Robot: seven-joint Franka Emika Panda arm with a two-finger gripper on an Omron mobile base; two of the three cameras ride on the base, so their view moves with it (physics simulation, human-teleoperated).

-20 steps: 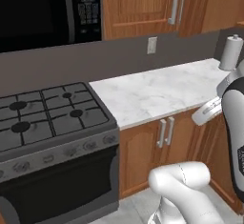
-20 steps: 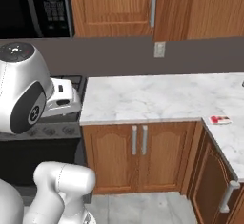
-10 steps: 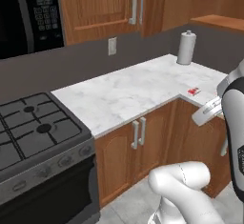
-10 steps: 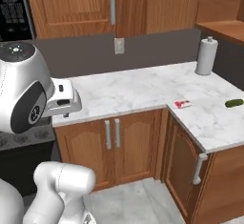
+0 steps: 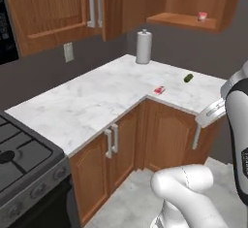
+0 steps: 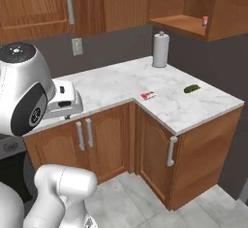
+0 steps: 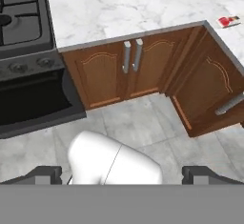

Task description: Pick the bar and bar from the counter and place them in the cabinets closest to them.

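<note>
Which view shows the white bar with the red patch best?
Right base view: the white bar lies whole on the counter near the inner corner. Left base view shows it smaller; hand view catches it at the frame's edge.

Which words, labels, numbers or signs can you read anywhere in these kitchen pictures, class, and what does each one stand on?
None can be read.
White bar with a red patch on the counter: any print is too small and blurred.
Small red jar on the open cabinet shelf: any label is too small to tell.
Stove front: the knobs show no legible marks.
</note>
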